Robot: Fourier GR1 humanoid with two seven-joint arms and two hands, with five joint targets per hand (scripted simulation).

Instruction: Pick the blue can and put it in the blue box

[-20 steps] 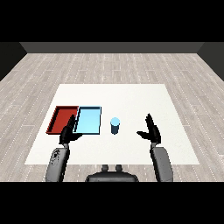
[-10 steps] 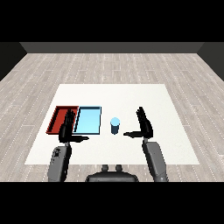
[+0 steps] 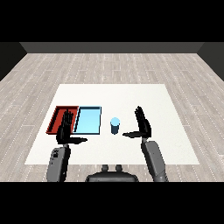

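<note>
The right hand (image 3: 142, 124) has moved closer to the can (image 3: 115, 125), which stands upright just left of its spread fingers and outstretched thumb, untouched. The left hand (image 3: 65, 129) stays open over the trays' near edge. No writing is legible.

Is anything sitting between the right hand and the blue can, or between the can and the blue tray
Nothing visible. The right hand is open just right of the blue can, only bare table between them. The light blue tray lies directly left of the can, with no object between.
</note>
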